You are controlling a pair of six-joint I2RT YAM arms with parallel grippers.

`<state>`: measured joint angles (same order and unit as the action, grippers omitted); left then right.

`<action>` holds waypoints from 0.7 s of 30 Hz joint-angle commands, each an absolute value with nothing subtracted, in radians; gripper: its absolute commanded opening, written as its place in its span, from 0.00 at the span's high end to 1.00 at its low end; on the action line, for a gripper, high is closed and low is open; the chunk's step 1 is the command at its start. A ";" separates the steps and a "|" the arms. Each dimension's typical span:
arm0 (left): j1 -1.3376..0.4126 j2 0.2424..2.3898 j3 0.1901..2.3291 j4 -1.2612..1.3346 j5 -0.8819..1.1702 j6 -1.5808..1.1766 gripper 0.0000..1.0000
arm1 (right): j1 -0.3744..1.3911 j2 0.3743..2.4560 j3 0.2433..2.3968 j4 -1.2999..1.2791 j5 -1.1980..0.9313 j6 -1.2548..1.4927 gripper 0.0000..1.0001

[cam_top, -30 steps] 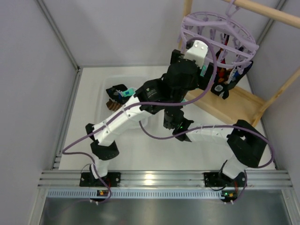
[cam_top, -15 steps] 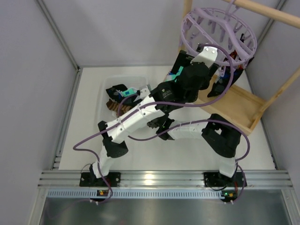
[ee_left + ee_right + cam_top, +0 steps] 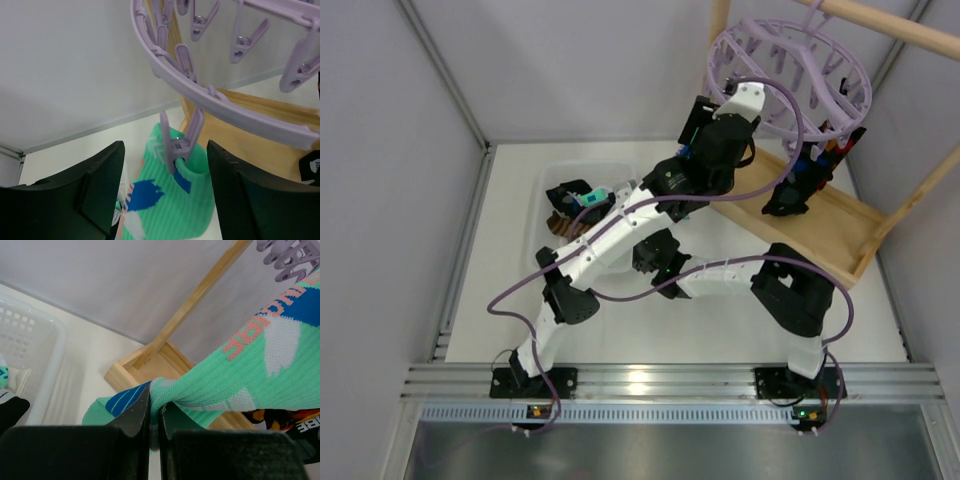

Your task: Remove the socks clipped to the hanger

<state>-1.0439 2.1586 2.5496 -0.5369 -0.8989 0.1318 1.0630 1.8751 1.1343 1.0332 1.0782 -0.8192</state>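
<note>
The round lavender hanger point(image 3: 790, 75) hangs from the wooden frame at the back right. In the left wrist view one of its pegs point(image 3: 180, 145) clips the cuff of a teal sock with blue spots point(image 3: 170, 200). My left gripper point(image 3: 165, 195) is open, its fingers on either side of that peg and cuff, not touching them. It sits at the hanger's left rim in the top view point(image 3: 700, 122). My right gripper point(image 3: 155, 415) is shut on the lower part of the teal sock point(image 3: 260, 355), which stretches up to the pegs. Dark socks point(image 3: 800, 185) hang on the far side.
A white tub point(image 3: 552, 180) at the back left holds removed socks point(image 3: 570, 200). The light wooden frame's tray base point(image 3: 830, 225) lies under the hanger, with its post point(image 3: 200, 295) rising beside the sock. A black sock with orange pattern point(image 3: 280, 419) hangs behind the teal one.
My left gripper has moved left along the hanger's rim to the teal sock's peg. The hanger has tilted and swung. My right arm has shifted left, still holding the sock.
</note>
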 commanded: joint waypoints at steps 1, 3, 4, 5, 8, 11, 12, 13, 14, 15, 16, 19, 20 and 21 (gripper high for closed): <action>-1.013 2.149 2.574 -0.477 -0.847 0.115 0.30 | 1.098 1.835 1.147 1.077 1.051 -0.825 1.00; -1.002 2.151 2.577 -0.476 -0.818 0.104 0.30 | 1.107 1.835 1.149 1.077 1.049 -0.831 1.00; -0.993 2.154 2.577 -0.474 -0.805 0.097 0.30 | 1.109 1.835 1.150 1.075 1.049 -0.833 1.00; -0.988 2.152 2.577 -0.469 -0.790 0.097 0.30 | 1.114 1.835 1.150 1.075 1.046 -0.833 1.00; -0.976 2.158 2.580 -0.466 -0.758 0.094 0.30 | 1.121 1.835 1.152 1.066 1.042 -0.831 1.00; -0.965 2.163 2.586 -0.462 -0.724 0.083 0.30 | 1.124 1.839 1.161 1.052 1.040 -0.827 1.00; -0.965 2.161 2.585 -0.460 -0.698 0.081 0.30 | 1.123 1.839 1.164 1.051 1.040 -0.828 1.00; -0.962 2.161 2.586 -0.460 -0.690 0.075 0.30 | 1.124 1.839 1.164 1.051 1.040 -0.827 1.00; -0.960 2.164 2.583 -0.460 -0.681 0.072 0.30 | 1.124 1.836 1.164 1.048 1.040 -0.822 1.00; -0.959 2.166 2.585 -0.459 -0.686 0.074 0.30 | 1.126 1.835 1.161 1.045 1.040 -0.818 1.00; -0.957 2.169 2.586 -0.456 -0.687 0.074 0.30 | 1.124 1.830 1.157 1.043 1.037 -0.815 1.00; -0.939 2.180 2.582 -0.459 -0.669 0.049 0.38 | 1.126 1.812 1.151 1.020 1.029 -0.792 1.00; -0.933 2.183 2.583 -0.456 -0.669 0.048 0.41 | 1.127 1.804 1.147 1.019 1.029 -0.788 1.00; -0.927 2.183 2.583 -0.456 -0.669 0.045 0.50 | 1.129 1.802 1.141 1.022 1.031 -0.790 1.00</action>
